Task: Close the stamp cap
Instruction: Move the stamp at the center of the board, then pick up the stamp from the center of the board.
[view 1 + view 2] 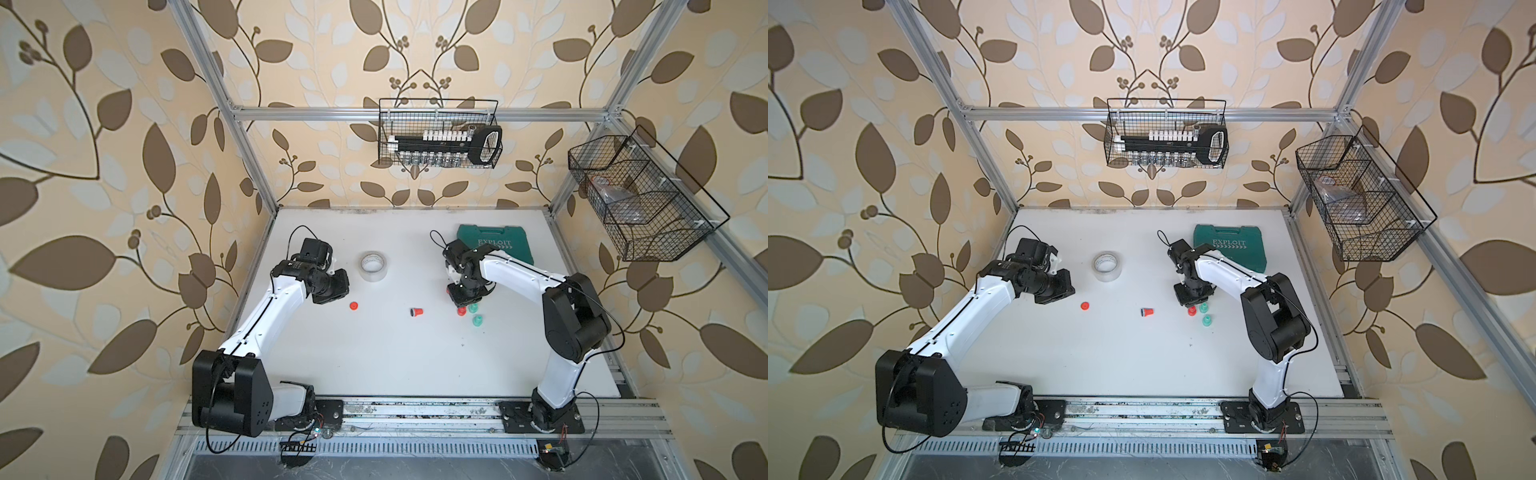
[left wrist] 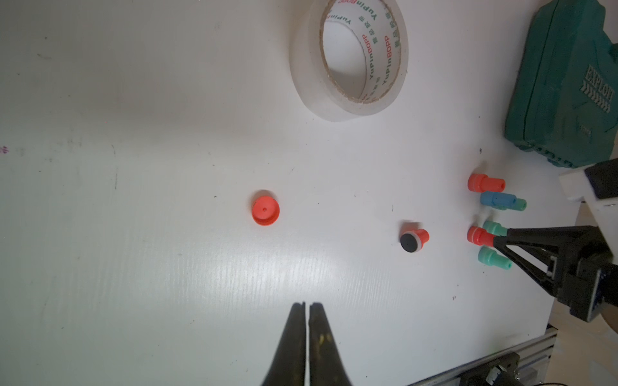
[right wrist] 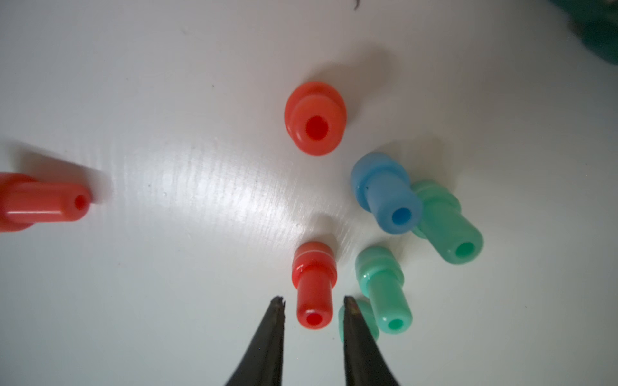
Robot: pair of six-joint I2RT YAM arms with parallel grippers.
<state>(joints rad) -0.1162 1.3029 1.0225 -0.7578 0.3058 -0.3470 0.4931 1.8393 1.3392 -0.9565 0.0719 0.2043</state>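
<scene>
The loose red cap (image 1: 353,306) (image 2: 265,210) sits alone on the white table. To its right the uncapped red stamp (image 1: 416,312) (image 2: 414,240) lies on its side, black pad facing the left arm; it also shows in the right wrist view as the red stamp (image 3: 43,202). My left gripper (image 2: 307,304) is shut and empty, well short of the cap. My right gripper (image 3: 313,302) is open, its tips on either side of the handle of a capped red stamp (image 3: 314,284) without touching it.
Other capped stamps stand round the right gripper: a red one (image 3: 316,118), a blue one (image 3: 386,194) and green ones (image 3: 448,224) (image 3: 383,290). A tape roll (image 1: 373,266) and a green tool case (image 1: 505,241) lie further back.
</scene>
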